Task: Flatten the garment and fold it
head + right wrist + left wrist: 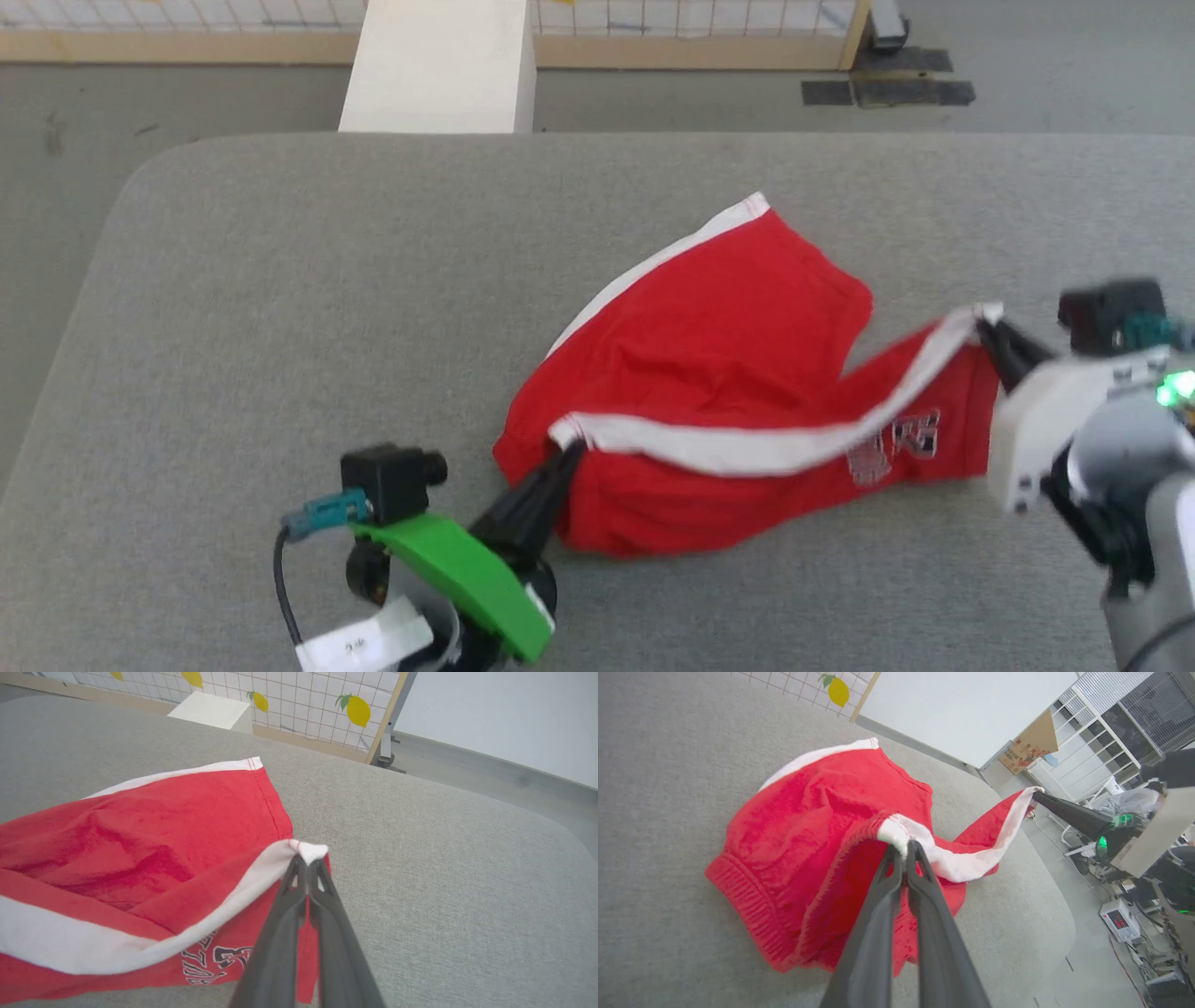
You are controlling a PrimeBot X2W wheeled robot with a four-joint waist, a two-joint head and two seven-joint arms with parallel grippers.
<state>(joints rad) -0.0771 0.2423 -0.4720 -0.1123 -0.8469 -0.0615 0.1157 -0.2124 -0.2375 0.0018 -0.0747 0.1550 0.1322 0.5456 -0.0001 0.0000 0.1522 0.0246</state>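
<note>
Left gripper (569,455): jaws closed on the white end of the side stripe (747,448), where it meets the waist edge of the garment (709,345). Right gripper (986,327): jaws closed on the white-trimmed corner at the garment's opposite, right-hand end, held clear of the table (280,280). Between the two grips the stripe runs as a slack band, sagging in the middle.

Garment position: centre-right of the table, bunched and creased, not flat. One leg lies toward the far side, its white-edged hem at the top. The other leg is drawn out toward the right gripper.

Head view: gives the whole layout, with both grips together. Left wrist view: adds the ribbed waistband (747,896) resting on the table, and the right gripper's dark fingers meeting the far corner from the side. Right wrist view: adds the lettering (210,963), dark and red characters with white outlines below the stripe, partly hidden and not legible.

Surface: grey, felt-like table top with rounded corners.

Room: grey floor. A white block (439,65) stands just beyond the table's far edge. Behind it is a wood-framed grid panel (303,700) with lemon pictures. Black mats (887,89) lie on the floor at the far right. The left wrist view also takes in white shelving (1092,751), a cardboard sign (1029,744) and a small unit with red digits (1119,919) on the floor.
</note>
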